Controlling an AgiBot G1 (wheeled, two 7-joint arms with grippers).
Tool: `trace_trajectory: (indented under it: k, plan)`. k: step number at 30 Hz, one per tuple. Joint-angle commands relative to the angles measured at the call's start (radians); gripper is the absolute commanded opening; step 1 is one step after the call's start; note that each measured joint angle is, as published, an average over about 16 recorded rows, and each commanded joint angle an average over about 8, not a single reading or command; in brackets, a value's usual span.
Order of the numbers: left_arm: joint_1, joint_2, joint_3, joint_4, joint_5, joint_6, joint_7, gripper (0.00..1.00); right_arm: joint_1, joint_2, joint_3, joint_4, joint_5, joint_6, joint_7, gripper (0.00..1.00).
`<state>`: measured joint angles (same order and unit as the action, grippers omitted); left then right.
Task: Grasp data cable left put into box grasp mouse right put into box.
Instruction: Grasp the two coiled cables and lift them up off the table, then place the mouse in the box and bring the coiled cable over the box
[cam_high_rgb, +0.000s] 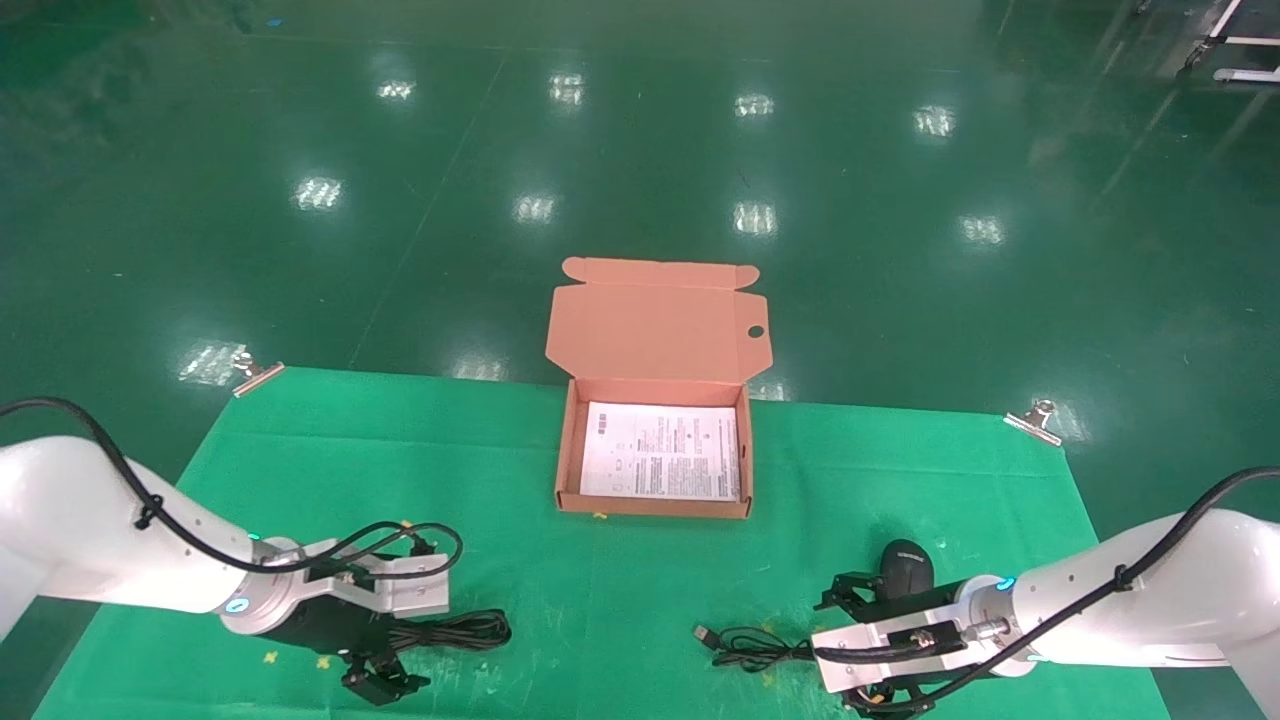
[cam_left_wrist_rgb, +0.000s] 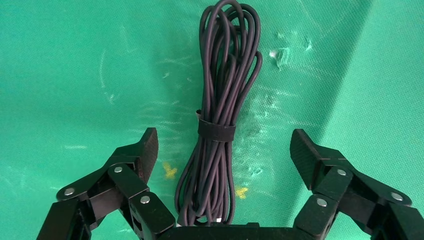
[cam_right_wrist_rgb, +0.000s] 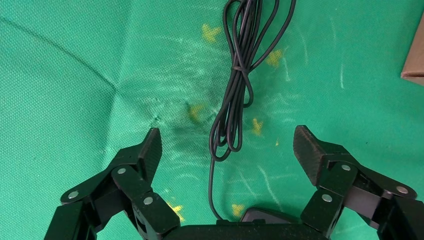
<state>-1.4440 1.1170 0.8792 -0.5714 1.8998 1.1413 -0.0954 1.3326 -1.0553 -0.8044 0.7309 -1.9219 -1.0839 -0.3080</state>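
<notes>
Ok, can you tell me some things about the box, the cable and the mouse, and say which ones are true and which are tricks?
1. The box is open, with a white printed sheet inside. True.
2. The data cable is already in the box. False: it lies on the green cloth, between the open fingers of the left gripper.
3. The right gripper is shut on the mouse. False: it is open, holding nothing.
4. A band wraps the data cable's middle. True.
</notes>
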Motion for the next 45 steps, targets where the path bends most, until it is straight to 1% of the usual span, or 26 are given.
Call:
trace_trajectory:
  k: [1, 40, 45]
  plan:
    - [0.000, -0.001, 0.000, -0.003, 0.000, 0.000, -0.002, 0.00, 0.000, 0.001, 0.000, 0.002, 0.000, -0.002, 0.000, 0.00]
    - [0.001, -0.006, 0.001, -0.021, 0.001, 0.005, -0.006, 0.00, 0.002, 0.007, 0.000, 0.013, 0.004, -0.016, 0.002, 0.00]
    - [-0.004, -0.037, -0.015, -0.069, -0.029, 0.029, 0.017, 0.00, 0.012, 0.022, 0.008, 0.022, 0.012, -0.024, 0.013, 0.00]
